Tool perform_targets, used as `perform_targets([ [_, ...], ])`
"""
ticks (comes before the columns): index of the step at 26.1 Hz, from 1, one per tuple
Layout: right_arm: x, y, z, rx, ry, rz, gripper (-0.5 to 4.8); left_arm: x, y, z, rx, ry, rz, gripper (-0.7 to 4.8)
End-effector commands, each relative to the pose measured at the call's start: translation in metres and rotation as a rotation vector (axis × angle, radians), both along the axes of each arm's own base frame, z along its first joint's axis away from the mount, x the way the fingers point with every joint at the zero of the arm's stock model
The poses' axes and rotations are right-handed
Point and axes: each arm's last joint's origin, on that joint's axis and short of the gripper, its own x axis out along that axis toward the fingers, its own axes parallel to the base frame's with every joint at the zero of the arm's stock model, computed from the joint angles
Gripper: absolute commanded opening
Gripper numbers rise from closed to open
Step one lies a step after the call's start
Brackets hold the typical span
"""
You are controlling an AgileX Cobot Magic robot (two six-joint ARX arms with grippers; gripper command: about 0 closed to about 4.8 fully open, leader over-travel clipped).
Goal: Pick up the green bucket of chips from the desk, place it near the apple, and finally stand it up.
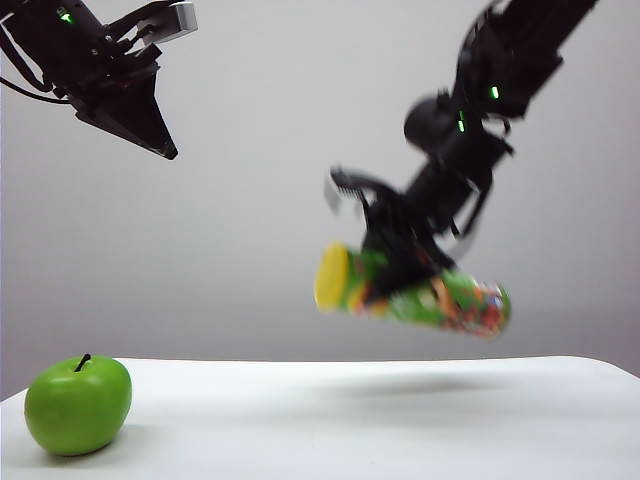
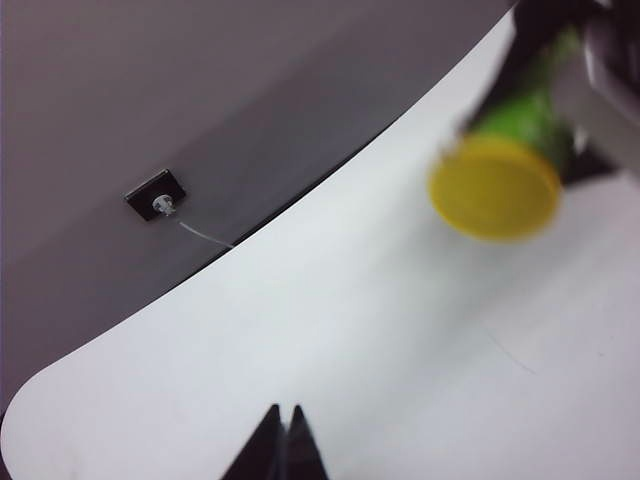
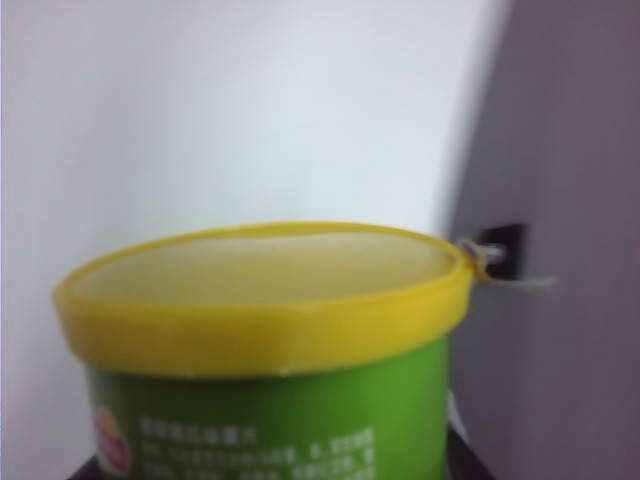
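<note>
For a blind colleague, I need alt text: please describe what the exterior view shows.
The right gripper holds the green bucket of chips almost level in the air above the white desk, its yellow lid facing the green apple at the desk's left end. The left gripper hangs high above the apple, holding nothing.

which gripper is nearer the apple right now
Left. The left gripper hangs high above the apple, jaws shut. The right gripper is farther off across the desk, holding the chip tube.
</note>
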Motion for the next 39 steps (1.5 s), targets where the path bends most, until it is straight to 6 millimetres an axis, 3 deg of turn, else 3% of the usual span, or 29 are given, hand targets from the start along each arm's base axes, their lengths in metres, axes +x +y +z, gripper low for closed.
perform_targets([
  [1, 0.010, 0.008, 0.058, 0.263, 0.069, -0.100, 2.95, 0.000, 0.000, 0.003, -0.007, -0.019, -0.003, -0.04],
  [7, 0.010, 0.013, 0.112, 0.563, 0.222, -0.090, 2.95, -0.006, 0.007, 0.010, -0.016, -0.024, 0.015, -0.04],
  [9, 0.009, 0.014, 0.126, 0.654, 0.308, -0.099, 2.96, -0.013, 0.018, 0.019, -0.043, -0.035, 0.020, -0.04],
  [16, 0.009, 0.015, 0.133, 0.736, 0.401, -0.057, 2.96, -0.049, 0.061, 0.055, -0.241, -0.086, -0.025, -0.04],
  [22, 0.008, 0.023, 0.142, 0.792, 0.405, 0.021, 2.96, -0.076, 0.083, 0.056, -0.312, -0.137, -0.113, -0.04],
  [26, 0.010, 0.030, 0.140, 0.812, 0.415, 0.031, 2.96, -0.084, 0.086, 0.045, -0.368, -0.116, -0.162, -0.04],
  [32, 0.026, 0.048, 0.107, 0.841, 0.508, -0.032, 2.97, -0.089, 0.084, 0.039, -0.394, -0.106, -0.191, -0.04],
  [35, 0.028, 0.058, 0.094, 0.857, 0.473, -0.093, 2.96, -0.091, 0.084, 0.041, -0.390, -0.121, -0.192, -0.04],
  [39, 0.020, 0.062, 0.074, 1.084, 0.484, -0.160, 2.96, -0.092, 0.084, 0.041, -0.388, -0.123, -0.191, -0.04],
])
